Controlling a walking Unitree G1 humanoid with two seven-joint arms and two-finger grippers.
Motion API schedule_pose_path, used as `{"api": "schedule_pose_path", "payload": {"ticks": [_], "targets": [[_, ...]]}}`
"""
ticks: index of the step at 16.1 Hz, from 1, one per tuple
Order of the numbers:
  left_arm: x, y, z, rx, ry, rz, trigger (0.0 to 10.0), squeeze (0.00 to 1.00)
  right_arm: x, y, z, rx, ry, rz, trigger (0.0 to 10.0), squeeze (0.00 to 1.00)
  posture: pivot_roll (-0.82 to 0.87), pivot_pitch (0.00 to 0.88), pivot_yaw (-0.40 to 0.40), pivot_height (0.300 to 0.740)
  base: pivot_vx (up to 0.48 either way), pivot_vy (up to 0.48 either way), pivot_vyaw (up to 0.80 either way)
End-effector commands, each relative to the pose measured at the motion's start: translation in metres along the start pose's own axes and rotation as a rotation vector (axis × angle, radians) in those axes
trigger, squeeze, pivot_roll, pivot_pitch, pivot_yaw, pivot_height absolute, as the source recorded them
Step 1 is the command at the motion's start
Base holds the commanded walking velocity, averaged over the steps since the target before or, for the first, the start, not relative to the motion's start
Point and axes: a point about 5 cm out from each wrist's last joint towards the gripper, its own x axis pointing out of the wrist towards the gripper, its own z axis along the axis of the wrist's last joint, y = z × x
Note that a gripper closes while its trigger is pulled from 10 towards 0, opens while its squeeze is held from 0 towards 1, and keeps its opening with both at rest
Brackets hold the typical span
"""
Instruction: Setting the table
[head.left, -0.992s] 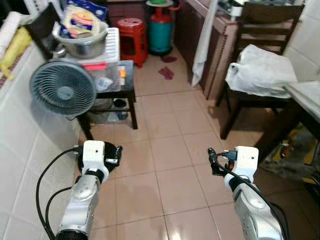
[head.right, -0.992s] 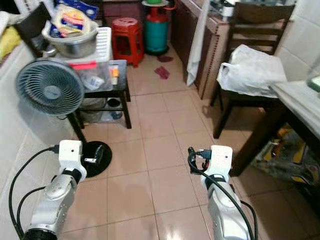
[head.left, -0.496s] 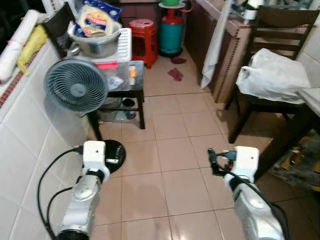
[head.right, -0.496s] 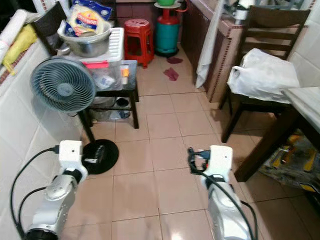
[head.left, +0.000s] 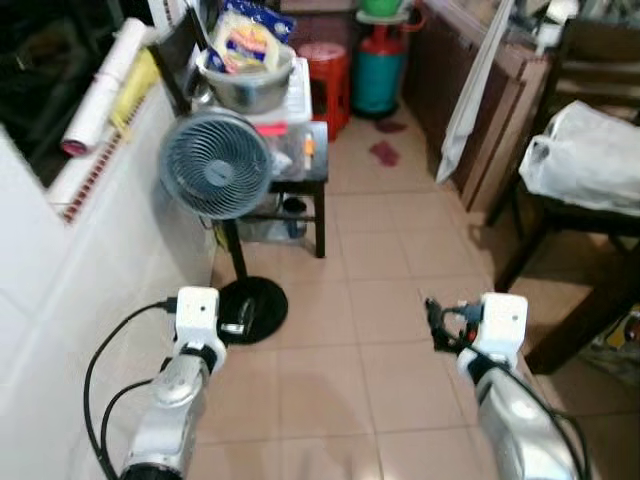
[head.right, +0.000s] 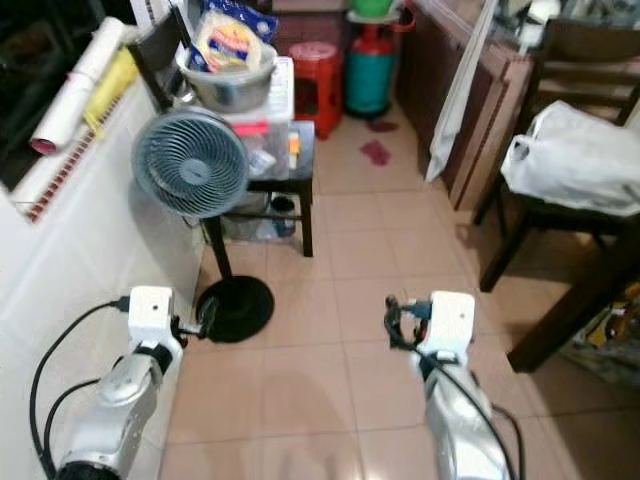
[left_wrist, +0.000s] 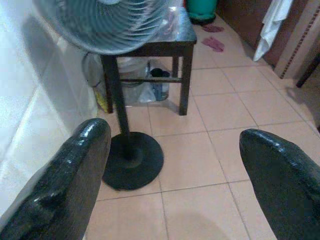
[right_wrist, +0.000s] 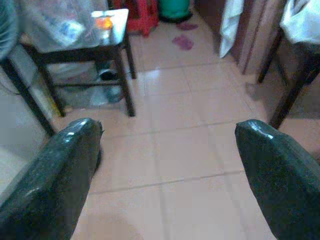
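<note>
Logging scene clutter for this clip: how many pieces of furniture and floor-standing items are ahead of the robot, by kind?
Standing fans: 1, fan
Small dark tables: 1, table
Red stools: 1, stool
Gas cylinders: 1, cylinder
Wooden chairs: 1, chair
Dark-legged tables at the right edge: 1, table
Total: 6

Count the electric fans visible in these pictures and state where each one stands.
1. A grey pedestal fan stands on the tiled floor against the white wall, in front of the small dark table. Others may be hidden out of view.
</note>
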Motion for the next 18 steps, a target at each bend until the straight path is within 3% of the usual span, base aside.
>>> {"api": "schedule_pose_path", "payload": {"ticks": [1, 12, 18], "targets": [[0.0, 0.006, 0.001, 0.0, 0.002, 0.019, 10.0, 0.0, 0.001, 0.003, 0.004, -0.004, -0.018, 0.011, 10.0, 0.0, -0.03, 0.055, 0.035, 0.74, 0.0, 0.311, 0.0], [-0.002, 0.001, 0.002, 0.029, -0.01, -0.024, 10.0, 0.0, 0.003, 0.001, 0.004, 0.0, -0.022, -0.008, 10.0, 0.0, -0.02, 0.055, 0.038, 0.74, 0.0, 0.053, 0.0], [-0.001, -0.004, 0.004, 0.027, -0.015, -0.075, 10.0, 0.0, 0.005, 0.001, 0.004, 0.0, -0.019, -0.01, 10.0, 0.0, -0.02, 0.05, 0.041, 0.74, 0.0, 0.0, -0.76]]}}
